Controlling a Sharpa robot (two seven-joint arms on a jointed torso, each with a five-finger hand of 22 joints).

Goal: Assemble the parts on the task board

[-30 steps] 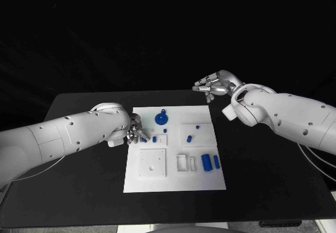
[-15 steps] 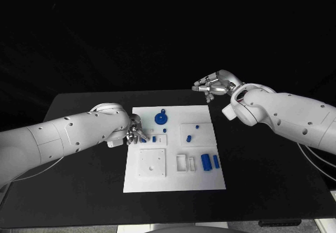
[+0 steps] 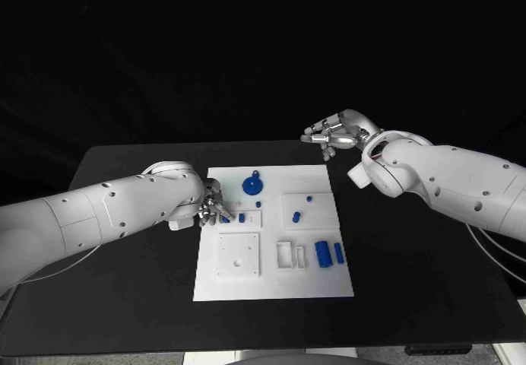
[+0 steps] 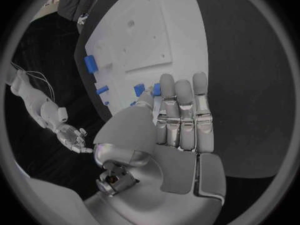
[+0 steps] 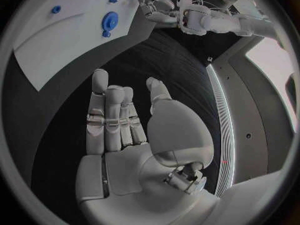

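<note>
Left hand (image 3: 210, 207) sits low over the near-left part of the white rectangular task board (image 3: 274, 285), its silver fingers reaching to a small blue peg-like part (image 3: 226, 218) beside a raised white block. From the left wrist view the fingers (image 4: 184, 110) lie nearly straight and close together, their tips touching or just beside two small blue pieces (image 4: 139, 89); whether one is pinched I cannot tell. Against the pictures of a second and half a second ago, this hand has barely shifted, perhaps a slight settling of the fingertips toward the peg, so I judge it is in the slow part of seating or fingering that part and not carrying it anywhere.

Nearer the robot on the board lie a blue cylinder (image 3: 324, 253) and a thin blue bar (image 3: 339, 254) beside white slotted fixtures. Further along stand two small blue pegs (image 3: 297, 217) on a square white plate, and beyond them a round blue gear-like disc (image 3: 252, 185).

Farthest off, the right hand (image 3: 337, 133) hangs above the far edge of the black desk (image 3: 131, 163), well apart from the board, fingers loosely curled and holding nothing. It has stayed put throughout, so the work remains with the left hand.
</note>
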